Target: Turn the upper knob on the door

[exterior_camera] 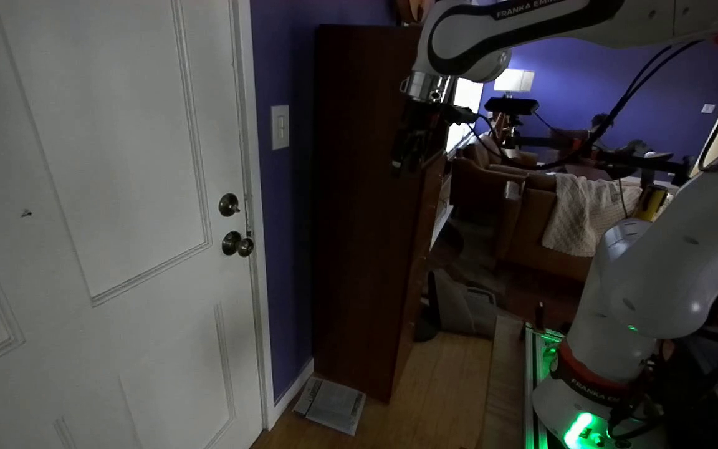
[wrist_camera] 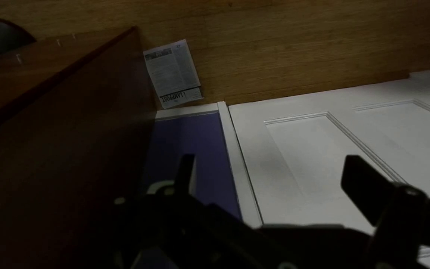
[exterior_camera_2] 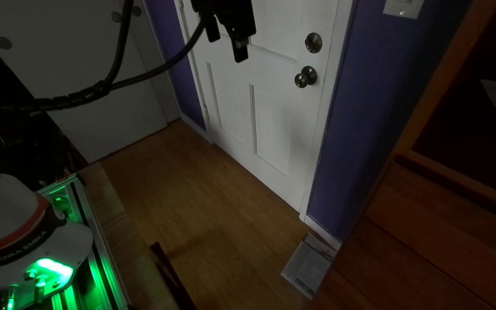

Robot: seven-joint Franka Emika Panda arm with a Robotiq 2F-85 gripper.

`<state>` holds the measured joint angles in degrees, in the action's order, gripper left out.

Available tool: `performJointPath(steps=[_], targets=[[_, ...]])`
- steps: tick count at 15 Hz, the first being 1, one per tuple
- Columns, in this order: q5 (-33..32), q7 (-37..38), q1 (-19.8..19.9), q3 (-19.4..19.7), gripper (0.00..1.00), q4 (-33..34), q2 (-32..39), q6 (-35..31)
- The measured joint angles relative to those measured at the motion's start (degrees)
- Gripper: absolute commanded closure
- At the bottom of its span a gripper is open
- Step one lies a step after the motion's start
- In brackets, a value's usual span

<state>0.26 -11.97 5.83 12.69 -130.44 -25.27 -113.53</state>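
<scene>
Your Robotiq gripper (wrist_camera: 271,164) is nearest the wrist camera; its fingers (wrist_camera: 362,185) are spread wide apart, so treat it as released. Note the edges. At the left of the wrist view, the side of a dark brown cabinet (wrist_camera: 88,130) forms one boundary; next come a strip of purple wall (wrist_camera: 192,134), the white door frame (wrist_camera: 238,164) and the white panelled door (wrist_camera: 308,164). For moving room, refer to the wood floor (exterior_camera_2: 196,185) between the arm base (exterior_camera_2: 73,239) and the door. A newspaper (wrist_camera: 172,71) headed LAMPPOST lies on that floor at the cabinet's foot.

Locate the upper knob (exterior_camera: 229,204) on the door, near the frame and directly above the lower round knob (exterior_camera: 237,244). It is round and metallic with a dull gleam, well apart from your gripper. Only the exterior views show the knobs. In an exterior view you also have a brown sofa (exterior_camera: 527,231) and a white-shaded lamp (exterior_camera: 513,81); pale panels (exterior_camera_2: 84,56) with round fittings (exterior_camera_2: 3,42) appear in an exterior view.
</scene>
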Motion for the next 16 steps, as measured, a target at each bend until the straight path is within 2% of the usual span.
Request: performJointPath(steps=[2,5,7,9,11,15,16], targets=[[0.0,-0.5,-0.7,-1.7,0.0,0.7,0.5,-0.2],[0.0,-0.5,-3.2,-6.2,0.0,2.3,2.2,-2.5],[0.0,0.3,-4.8,-9.3,0.0,2.9,3.8,-5.9],[-2.2,1.3,-5.6,-12.2,0.0,2.8,5.6,-12.1],[-7.4,3.6,-5.6,-14.7,0.0,2.3,7.7,-18.3],[-25.4,12.3,-4.3,-18.3,0.0,1.1,12.7,-27.2],[-26.2,13.2,-4.4,-18.4,0.0,1.1,13.7,-27.7]])
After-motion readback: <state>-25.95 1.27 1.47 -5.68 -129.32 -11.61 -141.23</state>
